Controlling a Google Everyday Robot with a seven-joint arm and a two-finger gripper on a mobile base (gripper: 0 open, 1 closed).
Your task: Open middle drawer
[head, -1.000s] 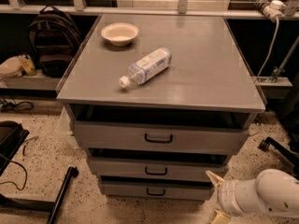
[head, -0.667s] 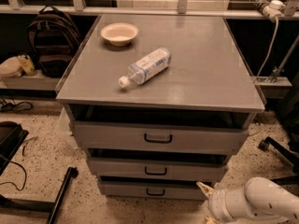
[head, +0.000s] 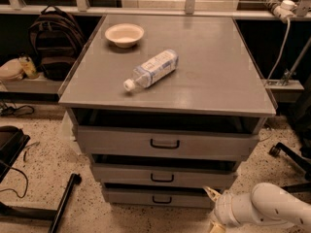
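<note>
The middle drawer (head: 121, 173) is the second of three grey fronts in the cabinet, with a small black loop handle (head: 162, 178); it stands slightly proud of the bottom drawer (head: 131, 196). The taller top drawer (head: 116, 141) is above it. My gripper (head: 213, 210), on a white arm (head: 272, 208), is low at the bottom right. It sits in front of the bottom drawer's right end, below and right of the middle handle. Its two pale fingers (head: 210, 193) are spread apart and hold nothing.
On the cabinet top (head: 214, 72) lie a clear plastic bottle (head: 150, 70) on its side and a white bowl (head: 124, 34). A backpack (head: 51, 42) sits at the left. A black stand leg (head: 63, 203) lies on the floor, and a chair wheel (head: 276, 150) is at the right.
My arm and gripper have moved left, closer to the lower right corner of the drawer stack. The drawers, bottle and bowl have not moved.
</note>
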